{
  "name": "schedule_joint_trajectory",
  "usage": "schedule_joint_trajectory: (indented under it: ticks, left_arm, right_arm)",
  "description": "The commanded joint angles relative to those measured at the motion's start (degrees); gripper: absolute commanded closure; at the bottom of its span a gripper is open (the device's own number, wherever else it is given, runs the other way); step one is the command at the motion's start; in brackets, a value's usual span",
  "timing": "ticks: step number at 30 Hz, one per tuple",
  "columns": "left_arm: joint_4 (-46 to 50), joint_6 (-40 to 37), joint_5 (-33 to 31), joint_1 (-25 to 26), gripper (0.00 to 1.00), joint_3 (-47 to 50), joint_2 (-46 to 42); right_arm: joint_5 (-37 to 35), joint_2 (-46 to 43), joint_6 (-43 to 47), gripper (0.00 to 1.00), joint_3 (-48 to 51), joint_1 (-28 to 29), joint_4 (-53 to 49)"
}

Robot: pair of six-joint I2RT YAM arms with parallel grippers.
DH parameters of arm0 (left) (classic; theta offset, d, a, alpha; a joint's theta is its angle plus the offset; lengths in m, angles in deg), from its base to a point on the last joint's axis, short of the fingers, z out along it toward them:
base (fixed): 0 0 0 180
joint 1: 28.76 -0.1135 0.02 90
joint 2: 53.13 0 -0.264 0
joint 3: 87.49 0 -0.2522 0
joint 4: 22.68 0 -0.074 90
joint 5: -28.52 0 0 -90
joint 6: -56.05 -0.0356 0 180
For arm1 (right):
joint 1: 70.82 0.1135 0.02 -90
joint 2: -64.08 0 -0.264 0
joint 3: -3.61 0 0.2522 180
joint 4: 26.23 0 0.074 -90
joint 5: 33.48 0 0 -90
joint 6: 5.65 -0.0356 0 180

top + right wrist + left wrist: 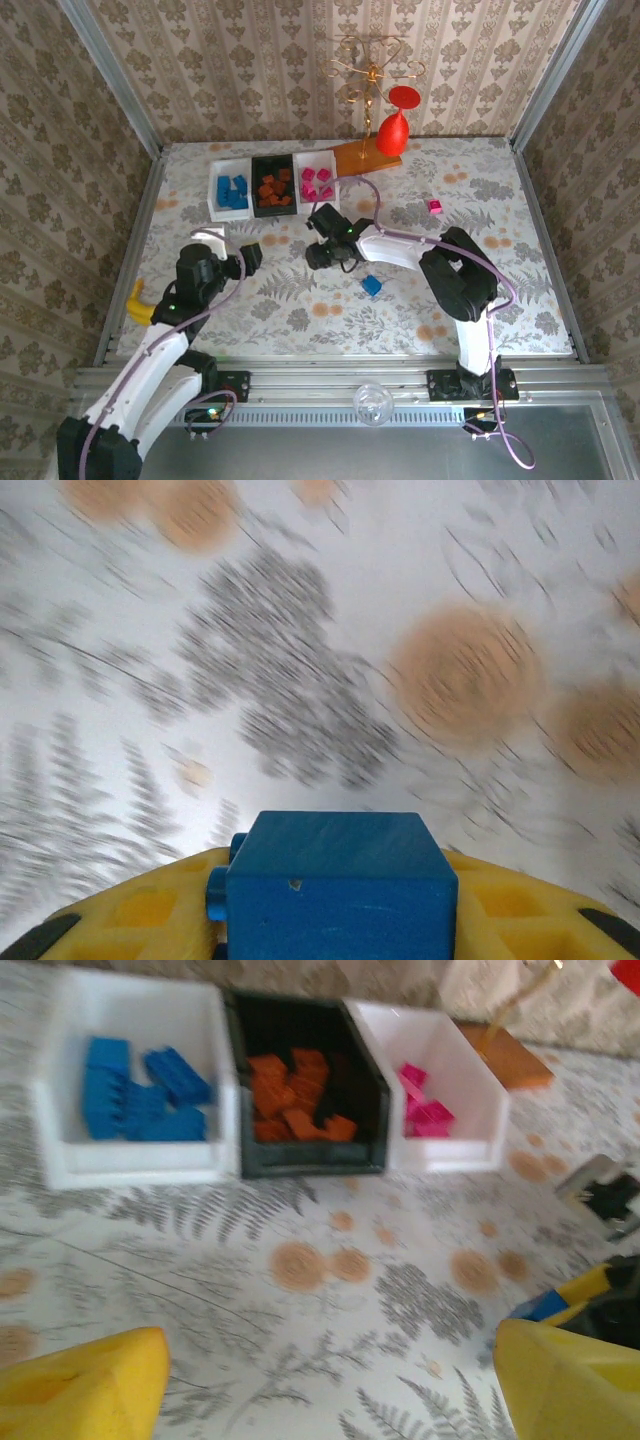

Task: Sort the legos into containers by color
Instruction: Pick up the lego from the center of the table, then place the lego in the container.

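At the back of the table three bins stand side by side. A white bin (230, 190) (130, 1090) holds blue legos, a black bin (273, 187) (300, 1100) holds brown-orange ones, and a white bin (317, 182) (435, 1100) holds pink ones. My right gripper (322, 252) (340, 920) is shut on a blue lego (340, 880) low over the table, in front of the bins. My left gripper (250, 257) (330, 1390) is open with nothing between its yellow fingers (80, 1390), just left of the right one. A loose blue lego (371, 285) and a loose pink lego (435, 207) lie on the table.
A yellow banana toy (140, 303) lies at the left edge beside the left arm. A red goblet (395, 125) hangs upside down from a gold wire stand on a wooden base (365, 155), right of the bins. Walls close in the table on three sides.
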Motion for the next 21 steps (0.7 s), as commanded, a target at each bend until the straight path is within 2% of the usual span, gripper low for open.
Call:
schedule_joint_trajectory:
  ticks: [1,5,10,17,21]
  left_arm:
    - [3.0,1.4,-7.6,-1.4,0.14,1.3,-5.1]
    - [4.1,1.6,-10.9,-1.9,0.14,2.2,-8.9]
    - [4.8,1.5,-12.9,-2.0,0.14,2.6,-10.5]
    - [4.9,1.5,-12.8,-2.1,0.14,2.6,-10.7]
    - [4.8,1.6,-12.3,-2.1,0.14,2.8,-10.9]
  right_arm:
    - [9.2,-0.1,-5.6,0.63,-4.9,0.5,13.3]
    - [10.4,5.9,-8.4,0.64,-13.2,0.9,19.9]
    - [9.7,15.1,-9.2,0.64,-26.0,0.9,22.3]
    - [6.1,29.4,-5.5,0.63,-47.0,0.9,18.4]
    - [4.4,38.7,-4.0,0.59,-61.0,0.9,14.5]
